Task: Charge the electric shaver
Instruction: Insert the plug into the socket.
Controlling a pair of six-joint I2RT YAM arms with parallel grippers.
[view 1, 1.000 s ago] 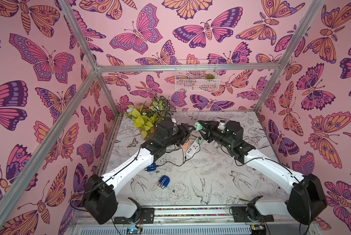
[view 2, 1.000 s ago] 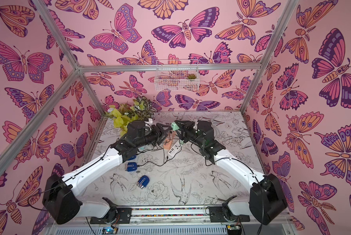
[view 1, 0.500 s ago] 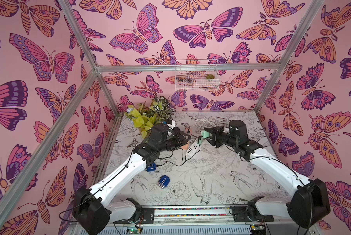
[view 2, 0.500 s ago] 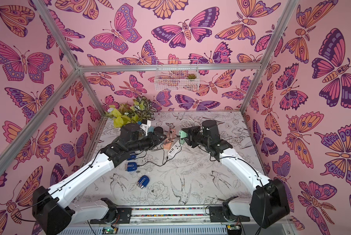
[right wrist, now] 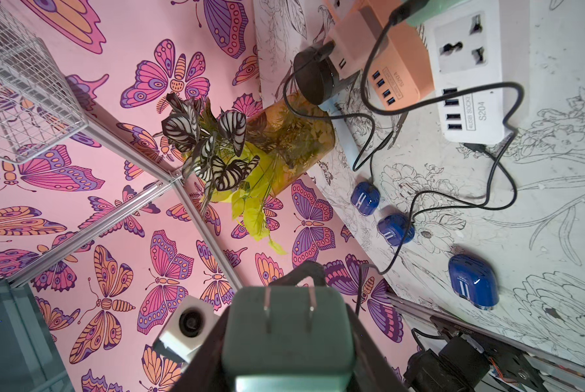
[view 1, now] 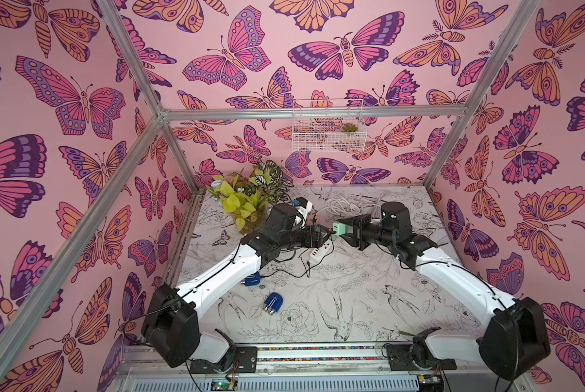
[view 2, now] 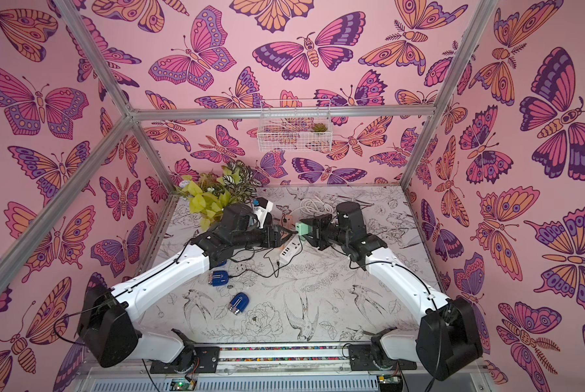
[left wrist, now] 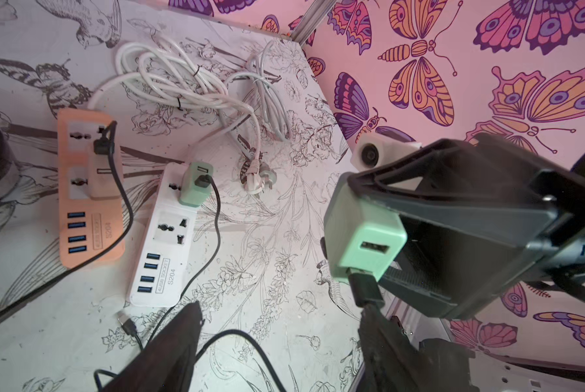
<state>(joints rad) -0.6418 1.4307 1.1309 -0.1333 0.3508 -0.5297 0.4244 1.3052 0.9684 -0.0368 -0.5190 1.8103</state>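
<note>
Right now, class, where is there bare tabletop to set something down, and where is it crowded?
Free: the near-right tabletop between the nearest blue shaver and the right arm. Crowded: the far middle and left, with plant, power strips, black cables, white cable coil.

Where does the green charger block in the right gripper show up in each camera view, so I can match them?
In a top view: green charger block in mid-air at centre, between the two arms' tips.
In a top view: same central spot.
Left wrist: large in the foreground, USB port facing the camera.
Right wrist: close to the lens, two prongs showing.
Shared landmark: white power strip.
</note>
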